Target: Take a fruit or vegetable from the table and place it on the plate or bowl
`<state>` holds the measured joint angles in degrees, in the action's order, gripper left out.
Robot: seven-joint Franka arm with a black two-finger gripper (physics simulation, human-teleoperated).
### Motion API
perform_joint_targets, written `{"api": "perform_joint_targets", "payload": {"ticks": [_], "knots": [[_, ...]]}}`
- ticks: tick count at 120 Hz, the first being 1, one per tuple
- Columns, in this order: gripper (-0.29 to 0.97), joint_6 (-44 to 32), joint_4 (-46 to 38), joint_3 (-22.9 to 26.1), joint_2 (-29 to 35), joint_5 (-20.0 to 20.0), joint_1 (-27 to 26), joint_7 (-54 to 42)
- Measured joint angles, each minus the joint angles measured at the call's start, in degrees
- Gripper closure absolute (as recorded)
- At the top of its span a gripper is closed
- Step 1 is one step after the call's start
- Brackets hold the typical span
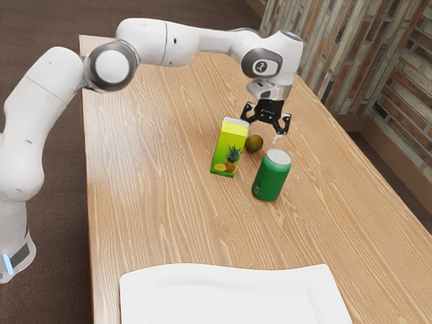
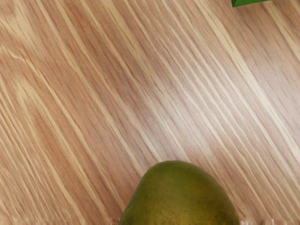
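table [image 1: 155, 202]: light wood | floor [image 1: 40, 27]: dark brown | wall [image 1: 385, 47]: weathered grey-brown planks

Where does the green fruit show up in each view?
Exterior view: the green fruit lies on the table beside the juice carton, below the open gripper.
Wrist view: the green fruit sits close under the gripper.
Shared landmark: the table's wood grain around the fruit.
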<state>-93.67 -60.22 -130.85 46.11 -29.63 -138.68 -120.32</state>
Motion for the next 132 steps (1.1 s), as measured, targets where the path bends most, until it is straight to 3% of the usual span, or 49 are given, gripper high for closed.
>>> {"api": "perform_joint_targets", "payload": {"ticks": [132], "knots": [[0.00, -0.3, -4.8, -0.8, 0.4, -1.4, 1.0, 3.6]]}}
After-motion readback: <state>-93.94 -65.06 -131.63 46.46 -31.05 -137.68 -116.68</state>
